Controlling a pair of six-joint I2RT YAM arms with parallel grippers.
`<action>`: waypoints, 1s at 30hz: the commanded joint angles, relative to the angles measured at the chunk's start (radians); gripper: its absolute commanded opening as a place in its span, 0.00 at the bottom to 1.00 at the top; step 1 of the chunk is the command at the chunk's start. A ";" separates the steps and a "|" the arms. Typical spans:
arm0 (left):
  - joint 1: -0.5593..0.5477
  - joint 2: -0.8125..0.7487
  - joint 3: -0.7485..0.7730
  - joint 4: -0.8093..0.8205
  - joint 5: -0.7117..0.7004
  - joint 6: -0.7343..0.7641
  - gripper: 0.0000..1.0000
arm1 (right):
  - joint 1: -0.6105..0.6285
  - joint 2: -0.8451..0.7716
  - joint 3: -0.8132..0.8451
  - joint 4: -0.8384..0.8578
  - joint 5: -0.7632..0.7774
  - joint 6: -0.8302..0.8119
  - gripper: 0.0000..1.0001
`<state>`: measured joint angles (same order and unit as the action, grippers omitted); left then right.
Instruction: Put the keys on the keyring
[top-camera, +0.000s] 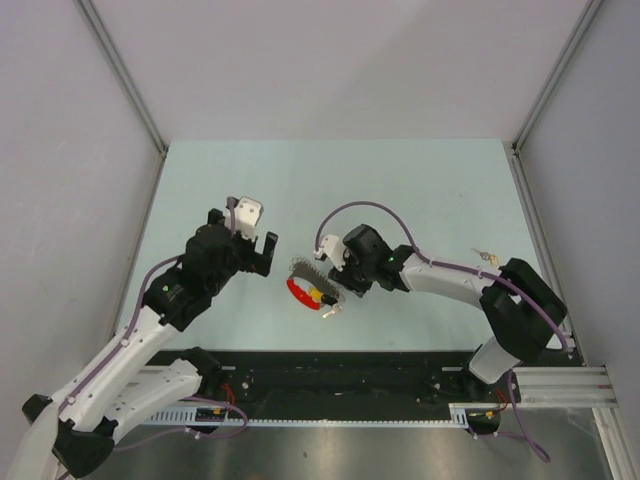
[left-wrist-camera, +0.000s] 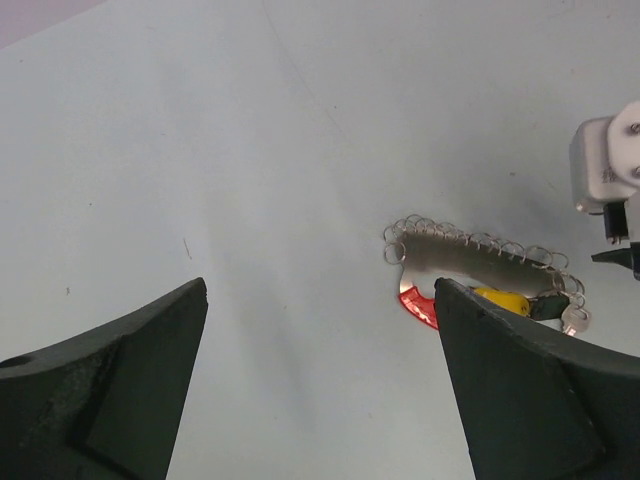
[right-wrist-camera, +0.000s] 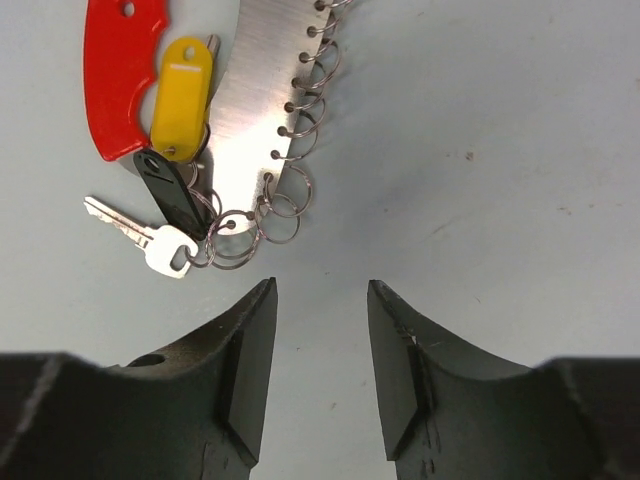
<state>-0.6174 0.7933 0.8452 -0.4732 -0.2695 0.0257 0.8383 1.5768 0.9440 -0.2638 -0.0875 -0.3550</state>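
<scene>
While the right gripper (right-wrist-camera: 320, 290) hangs low over the desk (top-camera: 400, 180), its two dark fingers stand spread apart, with only the desk surface showing between them. Just past the fingertips lies the keyring (right-wrist-camera: 255, 90), a flat silver strip with a row of holes along one edge. Each hole carries a small wire ring. A red curved band (right-wrist-camera: 120, 70) lies against the strip's other side. A yellow tag (right-wrist-camera: 180, 95) rests across the band and the strip, and a black tag (right-wrist-camera: 170, 190) lies just below it. A silver key (right-wrist-camera: 140, 235) lies flat beside the black tag, its head touching the rings at the end of the strip nearest the gripper. Whether the key is threaded onto one of those rings cannot be told.

The left gripper (left-wrist-camera: 320, 290) is held above the desk with its fingers spread wide and nothing between them. From its wrist camera the keyring shows beyond the right-hand finger, clear of both fingers.

Seen from above, the keyring lies toward the near edge of the desk, about midway between the left and right edges, with one gripper on each side of it. A loose key (top-camera: 487, 258) lies near the right edge, well apart from the keyring; its colour is too small to make out.
</scene>
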 joint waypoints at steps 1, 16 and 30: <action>0.036 -0.026 0.000 0.056 0.004 -0.018 1.00 | 0.015 0.046 0.058 0.008 -0.023 -0.091 0.45; 0.104 -0.028 -0.011 0.065 0.047 -0.018 1.00 | 0.044 0.149 0.091 0.017 -0.044 -0.139 0.39; 0.116 -0.012 -0.011 0.068 0.079 -0.021 1.00 | 0.045 0.173 0.091 0.040 -0.029 -0.160 0.36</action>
<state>-0.5125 0.7788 0.8322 -0.4355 -0.2146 0.0246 0.8776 1.7428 1.0004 -0.2516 -0.1200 -0.4942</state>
